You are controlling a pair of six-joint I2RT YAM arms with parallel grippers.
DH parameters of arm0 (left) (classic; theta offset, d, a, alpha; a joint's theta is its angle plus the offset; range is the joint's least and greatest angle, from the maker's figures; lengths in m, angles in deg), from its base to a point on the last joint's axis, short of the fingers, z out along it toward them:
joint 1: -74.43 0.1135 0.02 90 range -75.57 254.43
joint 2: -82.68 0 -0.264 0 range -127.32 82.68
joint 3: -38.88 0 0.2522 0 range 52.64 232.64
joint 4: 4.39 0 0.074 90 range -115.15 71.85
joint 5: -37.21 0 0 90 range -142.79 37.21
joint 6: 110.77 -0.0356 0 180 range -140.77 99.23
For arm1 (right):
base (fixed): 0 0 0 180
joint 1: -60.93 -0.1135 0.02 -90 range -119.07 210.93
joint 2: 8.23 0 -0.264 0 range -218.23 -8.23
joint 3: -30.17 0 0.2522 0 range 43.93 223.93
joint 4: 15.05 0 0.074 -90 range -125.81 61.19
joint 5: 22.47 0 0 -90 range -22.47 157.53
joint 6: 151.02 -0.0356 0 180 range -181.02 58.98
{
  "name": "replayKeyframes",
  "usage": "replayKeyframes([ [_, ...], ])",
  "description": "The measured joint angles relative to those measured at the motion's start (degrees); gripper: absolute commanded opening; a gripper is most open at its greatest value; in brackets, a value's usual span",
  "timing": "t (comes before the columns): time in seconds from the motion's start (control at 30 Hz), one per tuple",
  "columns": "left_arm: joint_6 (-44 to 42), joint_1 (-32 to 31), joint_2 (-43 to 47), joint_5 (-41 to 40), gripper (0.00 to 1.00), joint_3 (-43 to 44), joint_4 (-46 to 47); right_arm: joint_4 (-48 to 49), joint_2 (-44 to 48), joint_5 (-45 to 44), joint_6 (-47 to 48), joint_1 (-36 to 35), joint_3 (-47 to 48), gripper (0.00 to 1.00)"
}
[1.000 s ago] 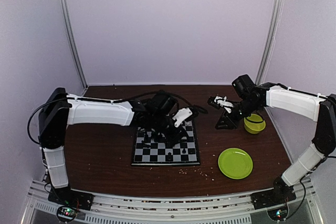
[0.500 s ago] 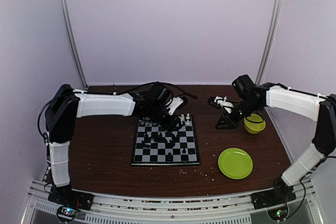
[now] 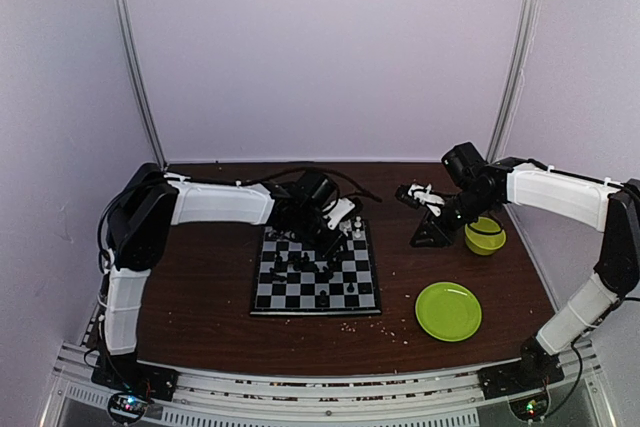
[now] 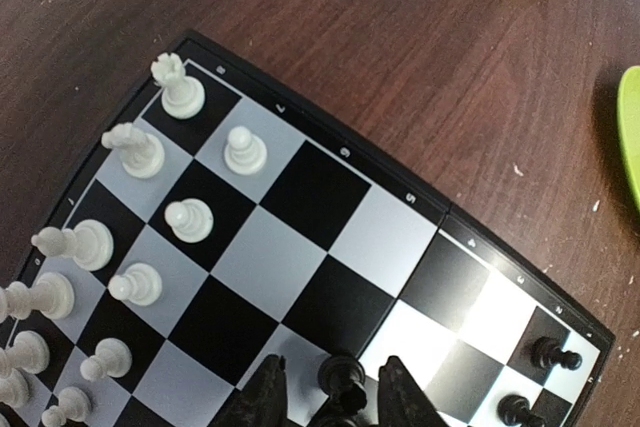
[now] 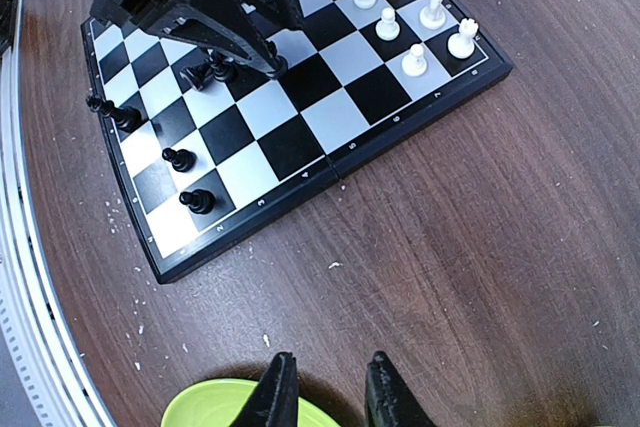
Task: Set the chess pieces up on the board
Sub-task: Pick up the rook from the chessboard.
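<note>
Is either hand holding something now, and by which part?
Nothing is gripped. The left hand straddles a black chess piece, gaps showing on both sides; the right hand is empty.

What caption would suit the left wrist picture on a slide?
The left gripper straddles a black chess piece on the board, white pieces lined up in two rows along one edge.

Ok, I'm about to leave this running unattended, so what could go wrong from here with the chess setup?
1. The left gripper has its jaws either side of a black piece with gaps showing; closing off-centre could tip or flick it across the board.
2. The white pieces stand packed in two rows close to that gripper; a sideways swing might topple several.
3. A few loose black pieces sit near the board's edge and could be nudged off.
</note>
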Motion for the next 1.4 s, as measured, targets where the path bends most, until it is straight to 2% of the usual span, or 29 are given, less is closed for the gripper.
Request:
replayKeyframes([
  [0.4, -0.4, 0.0, -0.9, 1.2, 0.10, 1.5, -2.4, -0.6, -0.6, 0.0, 0.2, 0.0, 0.2, 0.24],
  [0.7, -0.6, 0.0, -0.9, 1.7, 0.07, 1.7, -2.5, -0.7, -0.6, 0.0, 0.2, 0.0, 0.2, 0.24],
  [0.77, -0.6, 0.0, -0.9, 1.6, 0.08, 1.7, -2.6, -0.8, -0.6, 0.0, 0.2, 0.0, 0.2, 0.24],
  [1.0, -0.8, 0.0, -0.9, 1.6, 0.24, 1.9, -3.3, -0.8, -0.6, 0.0, 0.2, 0.0, 0.2, 0.24],
  [1.4, -1.1, 0.0, -1.0, 1.6, 0.23, 3.5, -5.7, -0.8, -0.6, 0.0, 0.2, 0.0, 0.3, 0.24],
])
